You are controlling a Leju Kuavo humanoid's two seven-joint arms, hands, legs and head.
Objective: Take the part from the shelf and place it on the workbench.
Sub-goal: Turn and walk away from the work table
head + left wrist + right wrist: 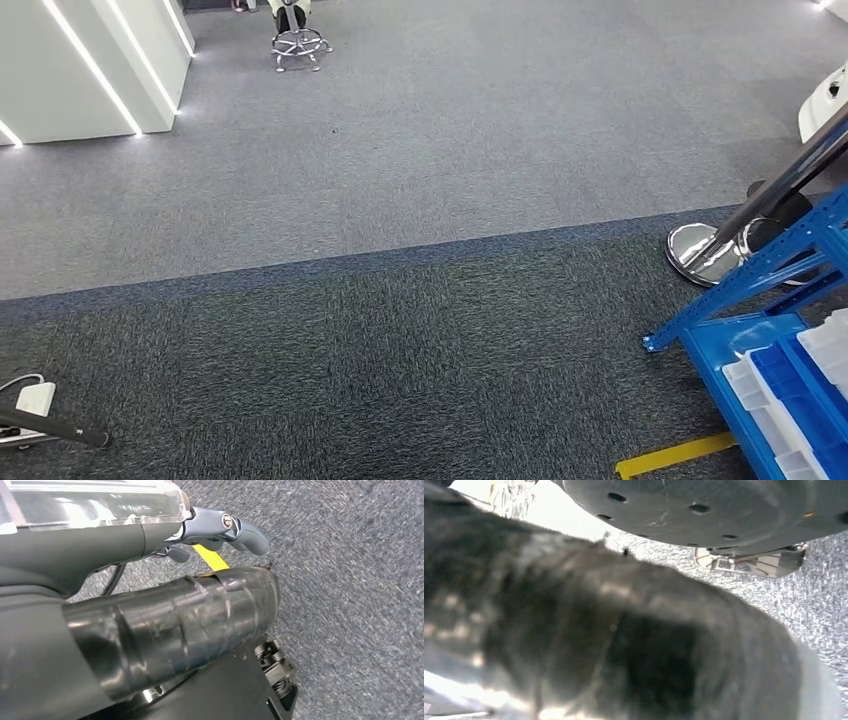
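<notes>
Your head view is mostly grey carpet (420, 150) with a darker band nearer you, and the blue shelf (790, 270) with its blue and white bins (800, 390) sits at the far right edge — turn toward it and square up before reaching, since the part itself cannot be picked out yet. Watch the chrome stand base (700, 255) beside the shelf and the yellow floor tape (675, 455). The left robot hand (220, 530) hangs over carpet holding nothing, fingers curled in; whether the right robot hand (614, 645) is open or closed I cannot tell — too blurred.
</notes>
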